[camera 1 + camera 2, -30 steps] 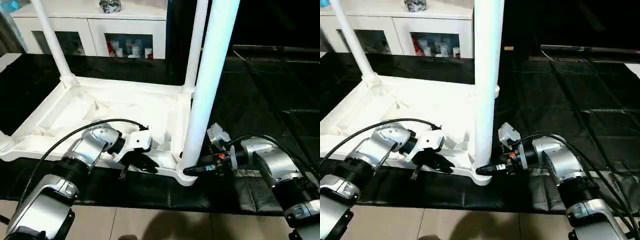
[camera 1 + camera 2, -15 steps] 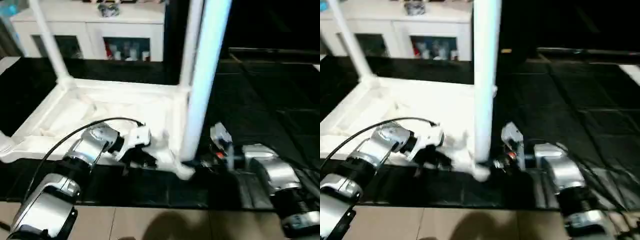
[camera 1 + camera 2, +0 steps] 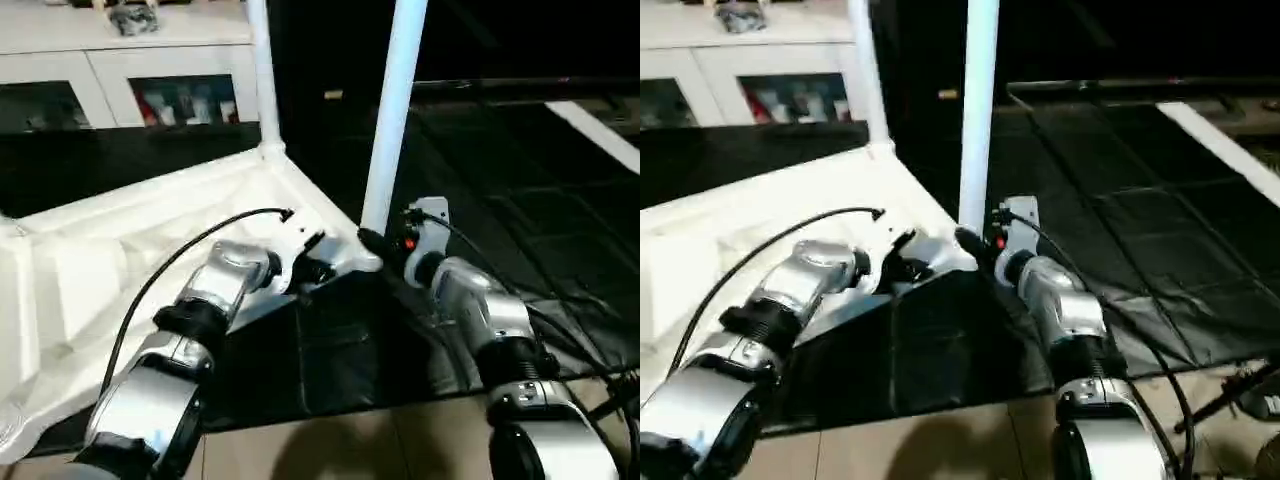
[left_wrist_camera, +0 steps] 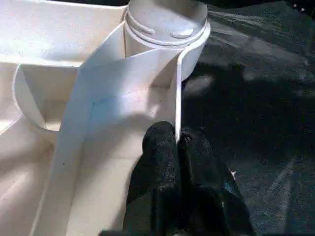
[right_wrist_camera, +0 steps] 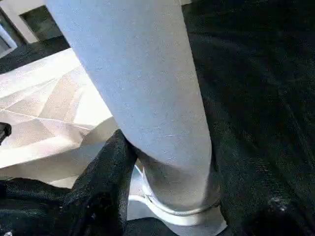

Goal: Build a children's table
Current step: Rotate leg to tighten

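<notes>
The children's table lies upside down, its white ribbed top [image 3: 120, 250] on a black mat. One round white leg [image 3: 392, 110] stands in the corner socket nearest me, and another leg [image 3: 262, 70] rises from the far corner. My left gripper [image 3: 322, 270] is shut on the thin rim of the top just beside that near socket [image 4: 167, 19], with the rim edge pinched between its black fingers [image 4: 160, 162]. Around the base of the near leg [image 5: 147, 98] sits my right gripper [image 3: 372, 240], one finger [image 5: 106, 177] pressed against each side of it.
A white cabinet [image 3: 120, 60] with glass-fronted shelves stands at the back left. The black mat [image 3: 500, 200] stretches to the right, crossed by a white strip [image 3: 590, 125]. Tan floor [image 3: 330, 440] shows at the near edge. Cables run along both forearms.
The whole picture has swung, so the camera moved; the table top now sits further left and turned in view. Both grippers keep their holds on the rim and the leg.
</notes>
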`<state>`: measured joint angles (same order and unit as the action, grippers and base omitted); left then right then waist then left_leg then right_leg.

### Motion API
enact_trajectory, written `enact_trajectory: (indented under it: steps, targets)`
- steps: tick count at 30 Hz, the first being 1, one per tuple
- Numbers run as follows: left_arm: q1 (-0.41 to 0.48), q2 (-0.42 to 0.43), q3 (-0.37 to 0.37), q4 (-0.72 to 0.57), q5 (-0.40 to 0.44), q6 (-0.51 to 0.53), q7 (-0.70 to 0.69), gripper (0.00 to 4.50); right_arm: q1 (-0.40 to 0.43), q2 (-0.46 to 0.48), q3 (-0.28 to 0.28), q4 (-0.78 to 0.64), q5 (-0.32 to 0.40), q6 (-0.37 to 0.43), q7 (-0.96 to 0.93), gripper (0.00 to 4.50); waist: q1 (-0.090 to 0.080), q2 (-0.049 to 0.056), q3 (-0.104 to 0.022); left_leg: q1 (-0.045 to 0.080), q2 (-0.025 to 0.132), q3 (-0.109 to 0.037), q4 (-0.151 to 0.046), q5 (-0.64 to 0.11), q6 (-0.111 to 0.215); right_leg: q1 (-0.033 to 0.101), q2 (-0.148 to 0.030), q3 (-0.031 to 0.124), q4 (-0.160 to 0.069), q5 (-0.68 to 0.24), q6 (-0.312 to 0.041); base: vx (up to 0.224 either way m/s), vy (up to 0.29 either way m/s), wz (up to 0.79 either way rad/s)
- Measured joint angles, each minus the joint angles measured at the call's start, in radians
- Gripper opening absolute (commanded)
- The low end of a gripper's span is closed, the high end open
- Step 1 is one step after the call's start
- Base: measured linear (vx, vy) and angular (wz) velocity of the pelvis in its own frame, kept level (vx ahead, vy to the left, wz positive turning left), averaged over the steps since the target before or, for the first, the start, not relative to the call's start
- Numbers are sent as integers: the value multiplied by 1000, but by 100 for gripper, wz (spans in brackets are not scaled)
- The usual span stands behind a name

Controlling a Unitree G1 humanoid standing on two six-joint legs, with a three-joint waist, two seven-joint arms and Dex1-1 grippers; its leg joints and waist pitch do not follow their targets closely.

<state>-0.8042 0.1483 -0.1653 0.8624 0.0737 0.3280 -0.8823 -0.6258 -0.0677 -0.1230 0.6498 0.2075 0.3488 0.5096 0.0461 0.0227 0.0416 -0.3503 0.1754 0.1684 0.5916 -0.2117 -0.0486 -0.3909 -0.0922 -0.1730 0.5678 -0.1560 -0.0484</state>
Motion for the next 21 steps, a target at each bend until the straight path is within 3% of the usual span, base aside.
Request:
enact_trajectory:
  steps: [4,8,9,12,15,21]
  targets:
    - [3,5,-9,-15,1,-10,-14,0,2,2,2,-7,-6,-10,8,313,13,0,0,-2,0,1,0,-1,-2,-8,0,1,10,-8,-4,0,0,0]
    - [15,24,-33,-23,5,-50,-57,0,42,-34,31,-27,-9,-39,92,342,24,1,0,-2,1,2,0,-1,-2,-9,0,1,10,-8,-5,0,0,0]
    - [19,31,-42,-28,8,-63,-77,0,59,-56,46,-43,-8,-40,131,367,31,1,0,-1,1,2,0,-1,-2,-8,0,1,10,-8,-5,0,0,0]
    - [30,54,-73,-41,11,-103,-146,0,123,-142,77,-110,7,-35,275,371,51,1,0,-1,1,2,1,-1,-2,-7,0,2,10,-7,-4,0,0,0]
    - [49,85,-91,-62,8,-143,-235,0,175,-238,108,-160,30,-22,443,408,72,1,0,0,1,2,2,-1,-2,-8,0,2,10,-7,-4,0,0,0]
    - [78,150,-132,-119,-3,-207,-393,0,215,-358,167,-210,44,-21,675,446,98,4,1,-2,1,3,3,-1,-2,-11,0,2,10,-7,-4,0,0,0]
